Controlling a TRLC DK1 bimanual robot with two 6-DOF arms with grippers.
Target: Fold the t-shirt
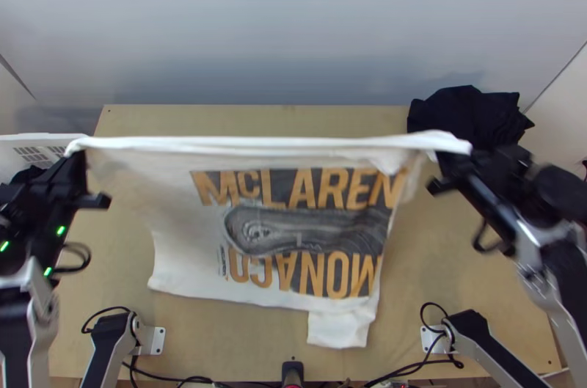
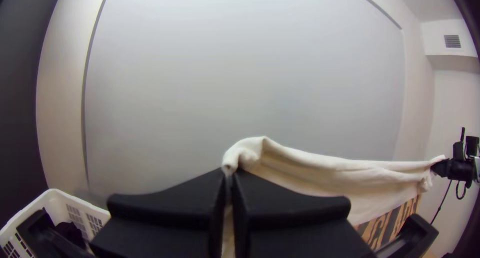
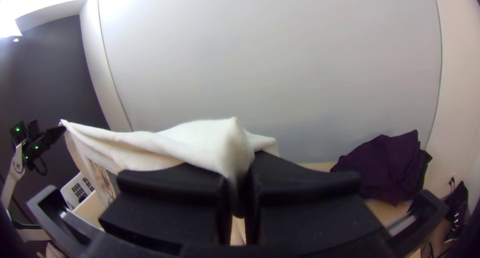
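At the bottom of the frame is the near side of the light wooden bench [image 1: 242, 344], giving the cloth a flat bed to be folded on. Above it, in the middle of the top view, hangs the white cloth t-shirt with its yellow-and-dark print [image 1: 176, 260]. A small white flap [image 1: 337, 329] sticks out below its lower hem, perhaps a sleeve; whether it touches the wood I cannot tell.

Farther up, the shirt's upper edge is drawn nearly straight across, likely so that tension and its own weight pull out creases. The left gripper, black and flat-fingered [image 2: 229, 174], pinches one end at the frame's left; the right gripper, of the same build [image 3: 242, 175], pinches the other towards the right. Holding the ends so wide apart probably readies the shirt for laying down flat; no fold is made yet.

Beyond, at the left edge, sits a white plastic basket [image 1: 37, 140], and at upper right a bunched dark cloth [image 1: 469, 116], both out of the hanging shirt's way.
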